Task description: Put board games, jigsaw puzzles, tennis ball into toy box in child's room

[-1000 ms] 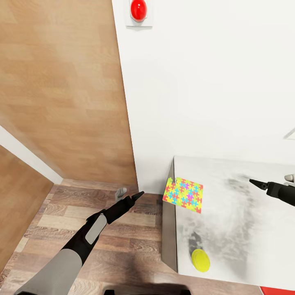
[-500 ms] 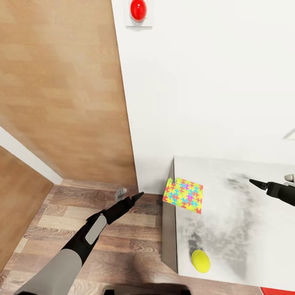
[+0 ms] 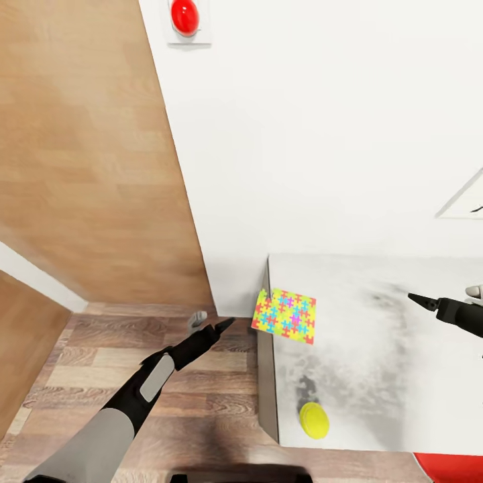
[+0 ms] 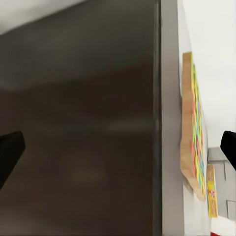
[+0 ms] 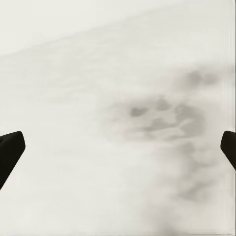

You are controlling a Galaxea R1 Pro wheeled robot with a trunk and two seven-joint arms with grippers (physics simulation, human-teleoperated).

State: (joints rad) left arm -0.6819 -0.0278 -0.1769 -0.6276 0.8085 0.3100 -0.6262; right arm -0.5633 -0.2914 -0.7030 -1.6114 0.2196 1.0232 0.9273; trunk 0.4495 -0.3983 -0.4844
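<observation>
One jigsaw puzzle (image 3: 284, 315) lies flat near the far-left corner of the white table (image 3: 376, 349), one corner overhanging the edge. The tennis ball (image 3: 313, 420) rests near the table's front edge. My left gripper (image 3: 211, 322) hangs open over the wood floor, just left of the table's dark side and short of the puzzle. Its wrist view sees the puzzle (image 4: 194, 132) edge-on past the dark table side (image 4: 88, 123). Over the bare tabletop (image 5: 118, 123) to the puzzle's right, my right gripper (image 3: 443, 294) is open and empty. The toy box and bed are out of view.
A red flat object (image 3: 448, 467) pokes in at the table's front right corner. A red dome button (image 3: 185, 17) sits high on the white wall. A wooden door panel (image 3: 87, 168) stands at the left. A picture frame's corner (image 3: 463, 201) shows on the right wall.
The whole head view has shifted left, so the camera turned right a little. Both arms hold the same pose; puzzle and ball have not moved on the table.
</observation>
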